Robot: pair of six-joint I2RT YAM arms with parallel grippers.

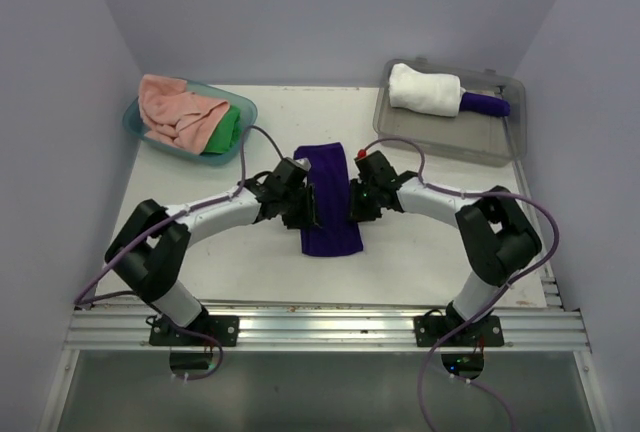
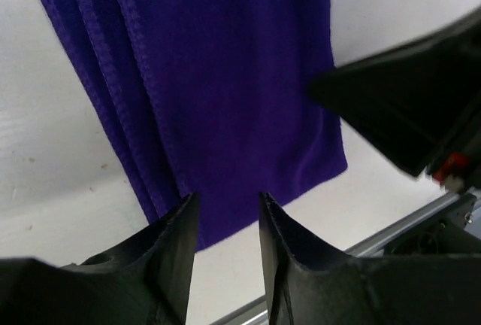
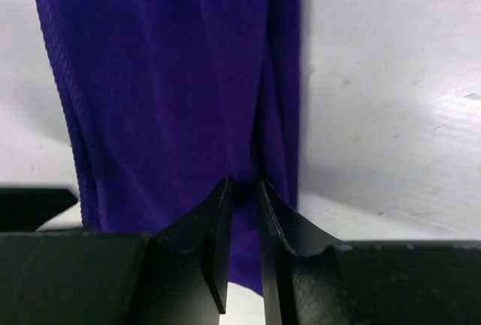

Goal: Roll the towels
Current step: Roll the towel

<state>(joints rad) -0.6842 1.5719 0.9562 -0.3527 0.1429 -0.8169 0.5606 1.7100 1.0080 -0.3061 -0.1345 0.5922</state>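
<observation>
Towel: the purple towel point(image 1: 330, 202) lies flat on the surface point(image 1: 420, 262), folded into a long strip.
Handling: we judge it soft, light and floppy, and its layers likely to slide.
Left gripper point(image 2: 225, 205): at the towel's left edge, jaws a little spread over the hem.
Right gripper point(image 3: 242, 189): at the towel's right edge, jaws nearly together, pinching cloth.
Hold: we would take both corners of one short end, catching all layers.

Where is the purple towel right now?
In the top view, the purple towel lies flat in the middle of the table, between the left gripper and the right gripper.
</observation>
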